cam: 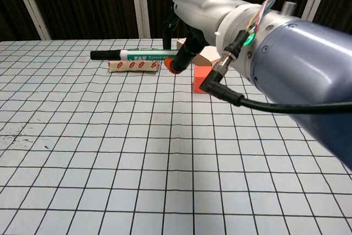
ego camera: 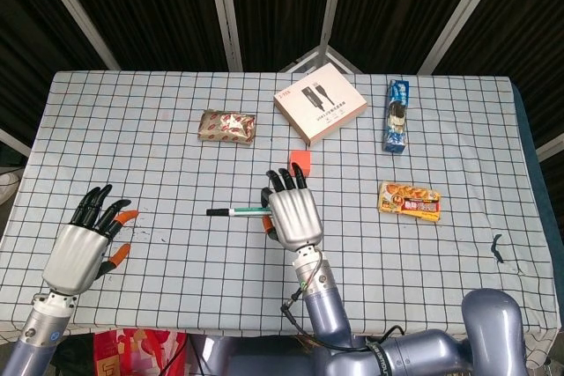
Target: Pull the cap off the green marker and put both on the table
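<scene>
My right hand (ego camera: 292, 212) (cam: 193, 26) holds the green marker (ego camera: 236, 212) (cam: 137, 55) above the table, back of the hand toward the head camera. The marker lies level and points left, its black cap (ego camera: 217, 212) (cam: 104, 55) still on at the left end. The fingers close round the green-and-white barrel near its right end. My left hand (ego camera: 86, 239) hovers at the table's front left, fingers spread, holding nothing, well apart from the marker. It does not show in the chest view.
On the checked tablecloth (ego camera: 159, 156) lie a foil-wrapped snack (ego camera: 227, 126) (cam: 132, 65), an orange cube (ego camera: 301, 161) (cam: 203, 78), a white cable box (ego camera: 321, 103), a blue packet (ego camera: 397, 116) and an orange snack pack (ego camera: 409, 200).
</scene>
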